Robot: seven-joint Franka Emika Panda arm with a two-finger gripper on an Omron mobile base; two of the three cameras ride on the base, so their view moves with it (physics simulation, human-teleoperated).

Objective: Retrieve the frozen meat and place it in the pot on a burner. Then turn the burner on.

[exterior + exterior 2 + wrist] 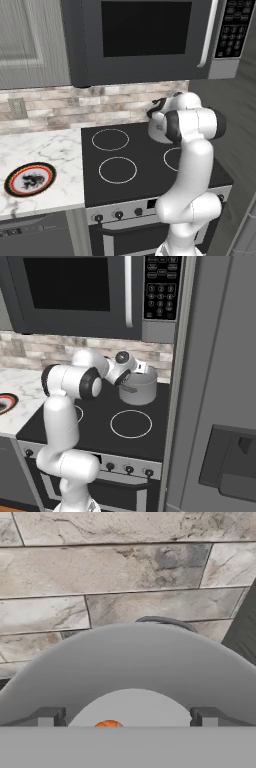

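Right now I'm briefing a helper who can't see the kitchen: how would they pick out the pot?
Find the black stove under the microwave. On its back right burner, beside the tall grey fridge, stands the pot: short, wide, grey metal, the one vessel on the stove, with the open claw above its mouth.

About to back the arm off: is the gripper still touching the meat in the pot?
Apart. In the hand view the open gripper has both fingertips wide of the frozen meat, which lies on the pot floor between them.

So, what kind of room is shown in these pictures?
A rendered home kitchen, it seems: a black glass cooktop with white burner rings, a dark grey over-range microwave above it, and a white marble counter against a stone-tile backsplash.
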